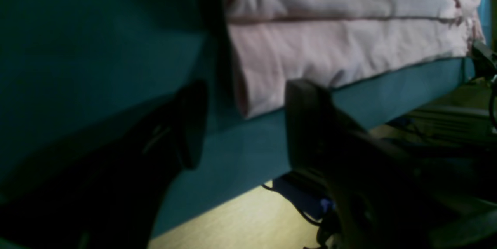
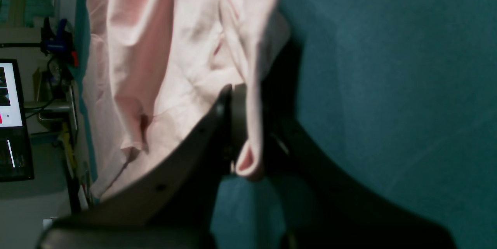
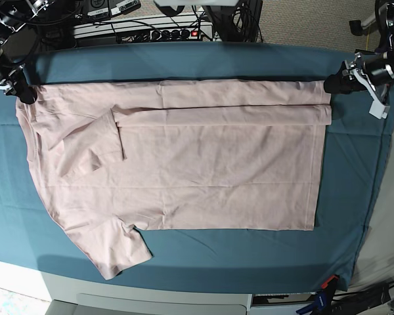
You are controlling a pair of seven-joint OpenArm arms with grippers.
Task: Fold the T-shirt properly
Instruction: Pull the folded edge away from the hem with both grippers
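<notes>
Base view: T-shirt [image 3: 184, 177] spread flat on teal-covered desk [image 3: 203, 252], far strip folded over. Right gripper [image 2: 248, 124] jaws clamped on shirt edge; left gripper [image 1: 244, 124] jaws wide, empty. Risk: one-sided pull skews fold.

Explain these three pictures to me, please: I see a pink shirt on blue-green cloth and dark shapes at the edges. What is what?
This is a robot with two arms, folding a pink T-shirt. The overhead picture shows the whole table, covered by a teal cloth, with the shirt spread flat and its far side already folded over in a strip. The other two pictures come from small cameras on the robot's wrists, so each looks past its own jaws. The right gripper, at the overhead picture's left, is shut on a fold of the shirt. The left gripper, at the overhead picture's right, stands open beside the folded edge and holds nothing.
</notes>
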